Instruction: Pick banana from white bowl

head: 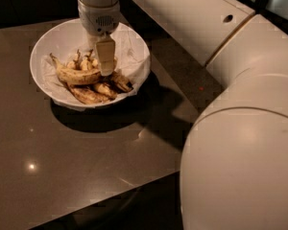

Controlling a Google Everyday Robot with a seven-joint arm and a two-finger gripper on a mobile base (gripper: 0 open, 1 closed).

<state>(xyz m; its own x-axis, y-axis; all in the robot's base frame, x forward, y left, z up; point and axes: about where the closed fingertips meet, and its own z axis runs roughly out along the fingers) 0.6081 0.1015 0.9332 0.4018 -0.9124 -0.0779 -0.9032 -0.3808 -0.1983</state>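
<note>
The white bowl (134,49) with crumpled white paper lining sits at the back left of the dark table. Several overripe bananas lie in it. The banana (77,75), the longest and curved, lies across the pile with its thin dark-tipped stem pointing up-left. Shorter, browner bananas (93,95) lie below and to the right of it. My gripper (107,71) hangs straight down from the wrist into the bowl, its tip at the right end of the banana, touching or just above it. The bananas behind the gripper are partly hidden.
The glossy brown table (86,162) ends at a front edge running from lower left to the right, with dark floor beyond. My white arm (240,128) fills the right side and casts a shadow to the right of the bowl.
</note>
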